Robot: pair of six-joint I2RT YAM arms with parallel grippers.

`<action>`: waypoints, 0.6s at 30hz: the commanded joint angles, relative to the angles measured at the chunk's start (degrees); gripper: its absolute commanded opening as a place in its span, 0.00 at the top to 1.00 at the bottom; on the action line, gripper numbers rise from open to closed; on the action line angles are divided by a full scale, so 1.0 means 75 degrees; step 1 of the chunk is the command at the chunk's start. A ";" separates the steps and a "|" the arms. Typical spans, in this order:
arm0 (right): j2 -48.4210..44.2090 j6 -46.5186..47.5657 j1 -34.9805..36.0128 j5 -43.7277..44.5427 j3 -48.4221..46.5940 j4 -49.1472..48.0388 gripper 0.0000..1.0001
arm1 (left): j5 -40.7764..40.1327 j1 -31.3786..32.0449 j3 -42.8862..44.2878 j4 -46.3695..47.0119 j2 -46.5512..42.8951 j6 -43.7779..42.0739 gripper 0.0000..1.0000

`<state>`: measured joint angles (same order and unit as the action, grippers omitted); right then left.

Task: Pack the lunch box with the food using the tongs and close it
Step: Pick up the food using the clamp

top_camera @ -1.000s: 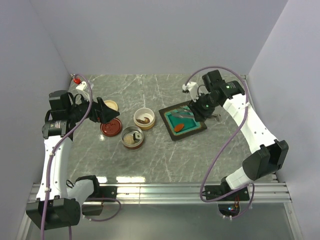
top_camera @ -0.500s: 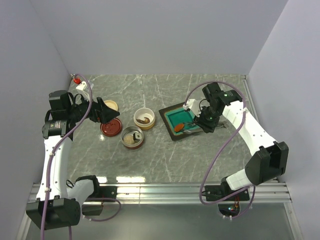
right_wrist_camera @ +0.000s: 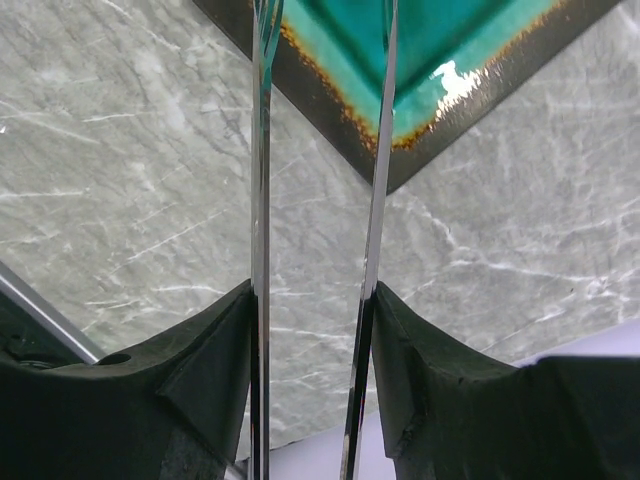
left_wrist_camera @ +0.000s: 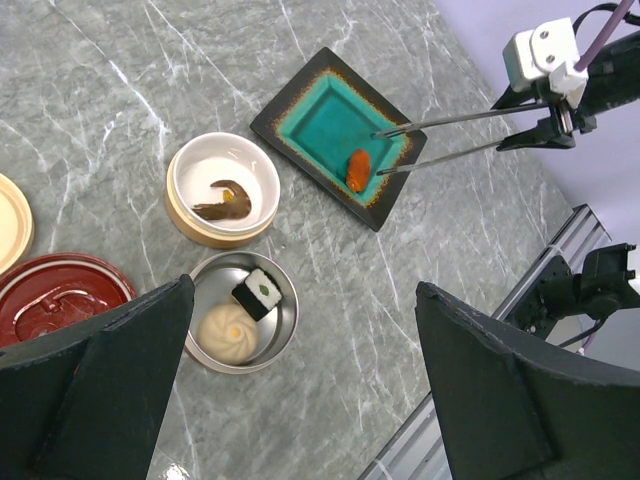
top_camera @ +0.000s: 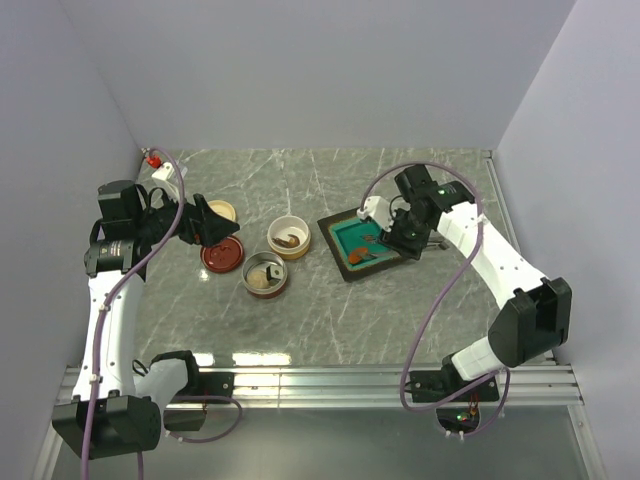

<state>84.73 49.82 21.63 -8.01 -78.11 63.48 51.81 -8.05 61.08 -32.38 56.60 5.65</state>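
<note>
My right gripper, part open, holds the slim metal tongs, one arm pressed against each finger. The tongs reach over the teal tray, arms spread, and the nearer tip lies beside the orange-red oblong on the tray. The lunch box stands in parts. A steel bowl holds a pale round bun and a white cube, and a cream-rimmed bowl holds a dark brown lump. My left gripper hangs open high over the bowls, holding nothing.
A red lid and a cream lid lie left of the bowls. The metal rail runs along the table's near edge, and grey walls close in the left, back and right sides.
The right gripper swung the tongs from over the tray's middle toward its near right side, then back a little left. The tongs' arms have spread slightly. The left arm has not moved.
</note>
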 commanded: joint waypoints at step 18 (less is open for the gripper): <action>0.0655 -0.0104 0.0831 0.0681 0.0102 -0.0952 0.47 | 0.0205 -0.0028 0.0271 0.0181 0.0059 -0.0003 0.02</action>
<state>88.77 50.26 27.51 -3.66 -74.24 58.48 51.79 -8.05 61.08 -32.36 57.28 5.63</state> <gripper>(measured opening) 0.535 0.986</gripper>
